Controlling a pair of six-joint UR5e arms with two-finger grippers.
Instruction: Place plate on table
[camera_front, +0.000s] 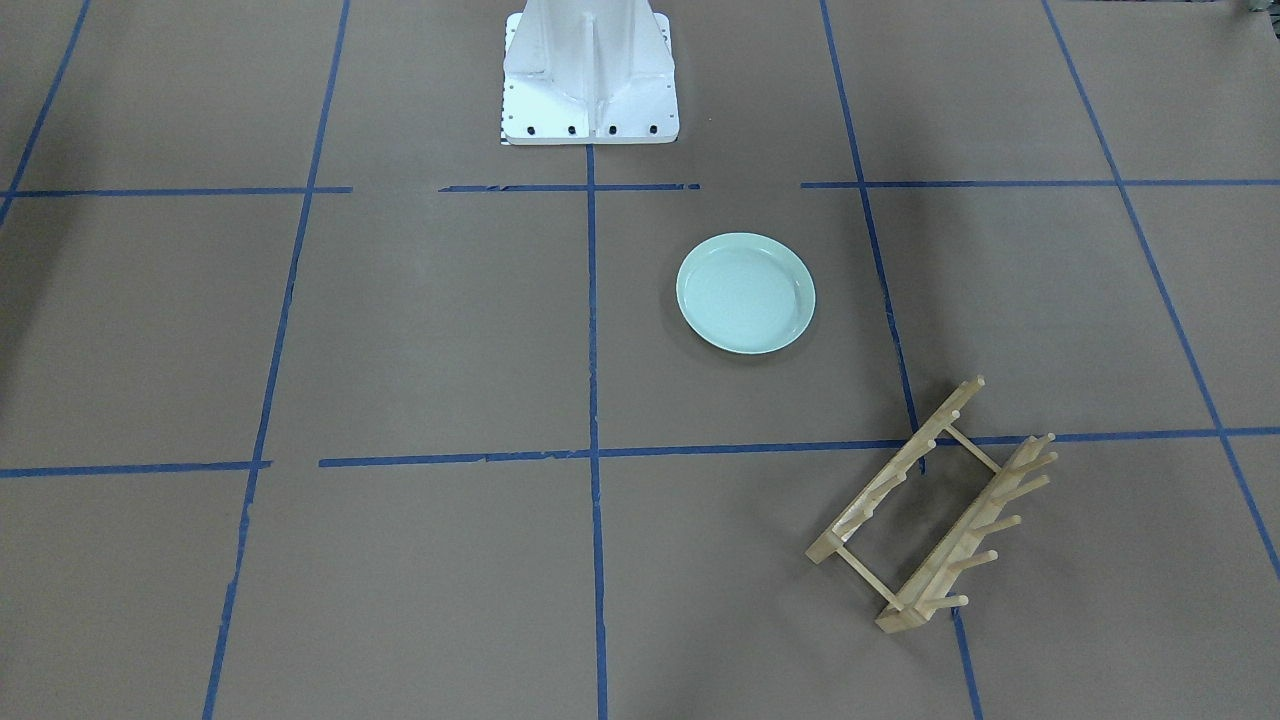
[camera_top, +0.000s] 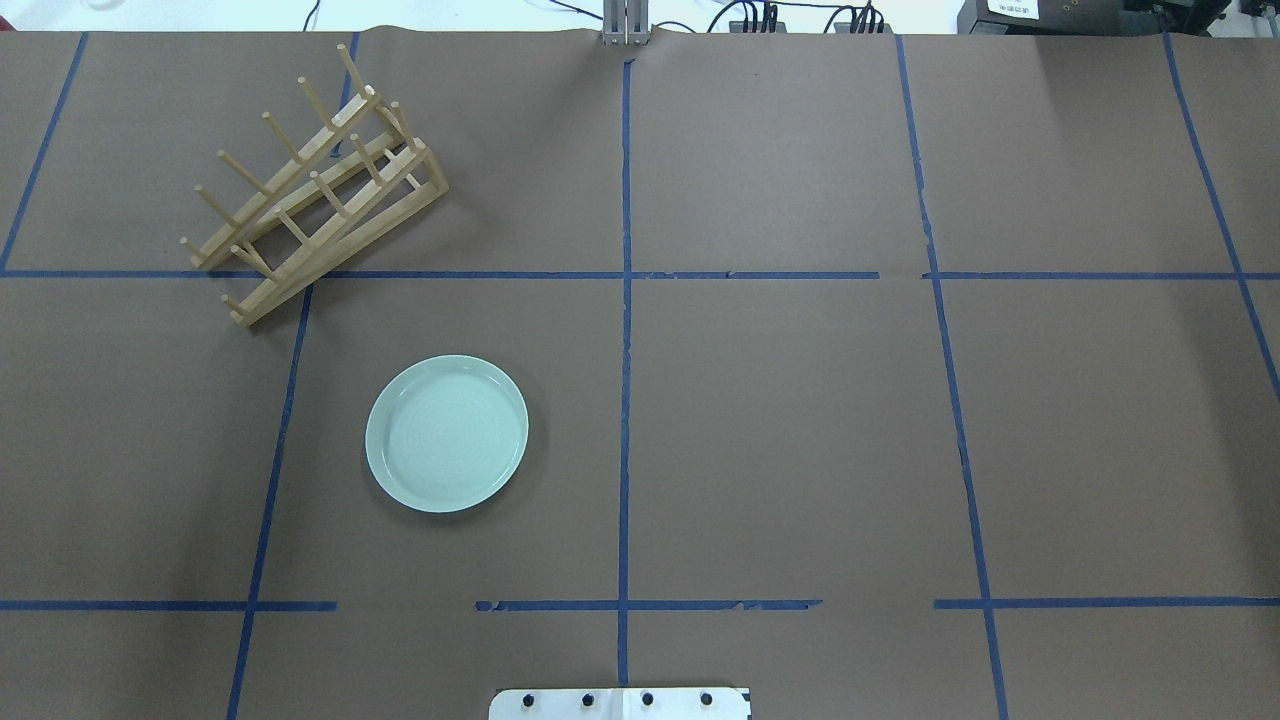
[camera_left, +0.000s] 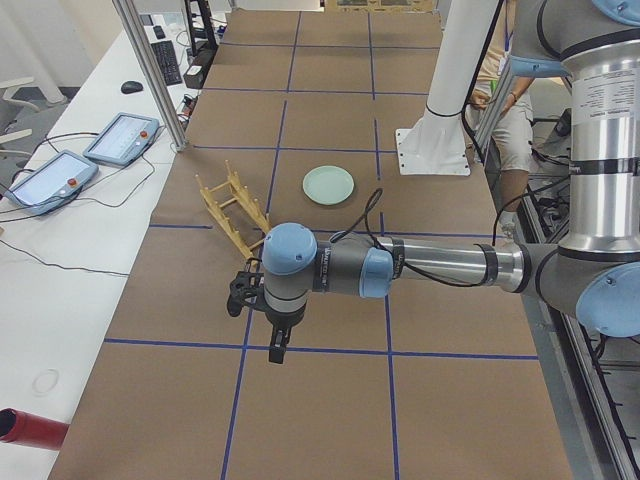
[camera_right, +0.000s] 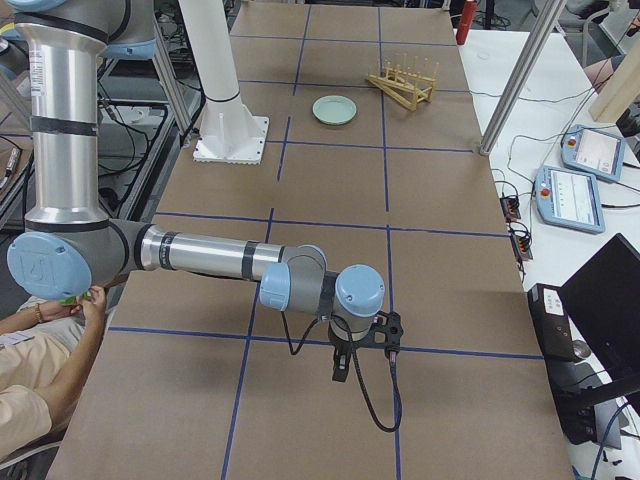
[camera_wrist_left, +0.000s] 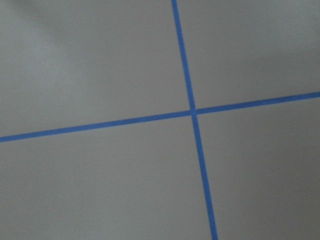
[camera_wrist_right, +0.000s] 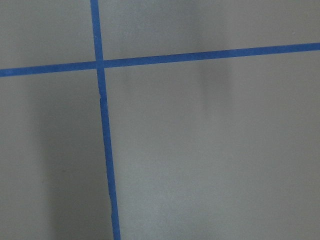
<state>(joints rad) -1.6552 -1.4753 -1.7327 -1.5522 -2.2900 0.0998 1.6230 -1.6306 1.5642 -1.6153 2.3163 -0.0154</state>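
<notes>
The pale mint-green plate lies flat on the brown table, apart from both grippers; it also shows in the overhead view and the side views. My left gripper hangs over the table's left end, well away from the plate. My right gripper hangs over the table's right end, far from it. Both show only in the side views, so I cannot tell whether they are open or shut. Both wrist views show only bare table with crossing blue tape lines.
A light wooden peg rack stands empty on the table beyond the plate. The white robot base is at the robot's edge. Teach pendants lie on side benches. A person sits near the right arm's base.
</notes>
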